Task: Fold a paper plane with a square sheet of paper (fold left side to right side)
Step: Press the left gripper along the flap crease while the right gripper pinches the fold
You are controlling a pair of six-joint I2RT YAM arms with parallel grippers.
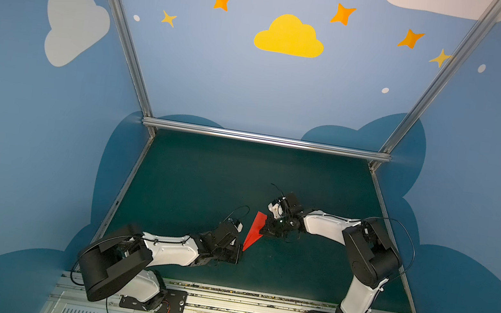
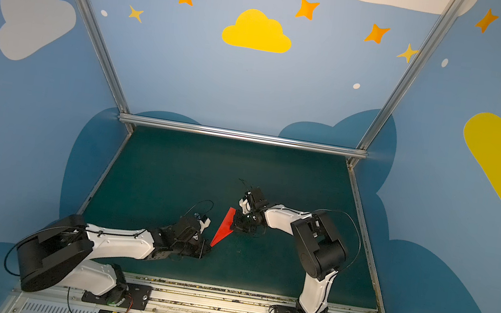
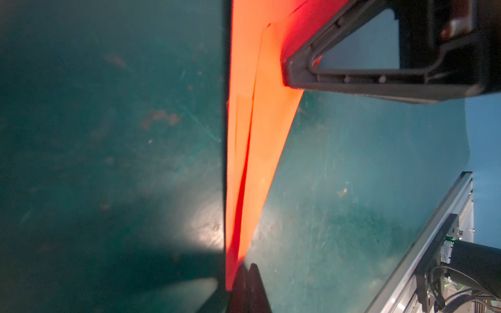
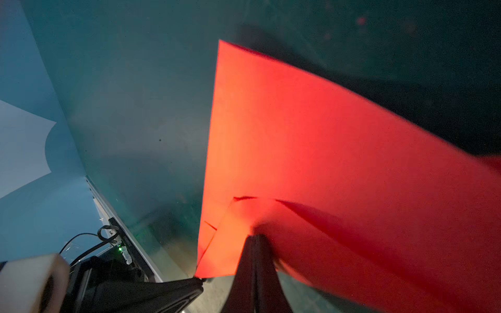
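Note:
The red paper is folded into a narrow pointed paper plane (image 1: pixel 253 233) (image 2: pixel 224 229), which hangs slanted just above the green mat between both arms. My left gripper (image 1: pixel 241 249) (image 2: pixel 210 246) is shut on its sharp nose. In the left wrist view the paper plane (image 3: pixel 260 122) runs away from my left gripper (image 3: pixel 247 271), and a finger (image 3: pixel 352 78) of the right gripper presses its far wide part. My right gripper (image 1: pixel 265 230) (image 2: pixel 234 225) is shut on the wide tail flap. In the right wrist view the paper plane (image 4: pixel 311 135) spreads out from my right gripper (image 4: pixel 256 239).
A dark green mat (image 1: pixel 239 176) covers the table. Aluminium frame bars (image 1: pixel 265 139) border it at the back and sides. A metal rail (image 1: pixel 253 309) with both arm bases runs along the front. Blue painted walls enclose the cell.

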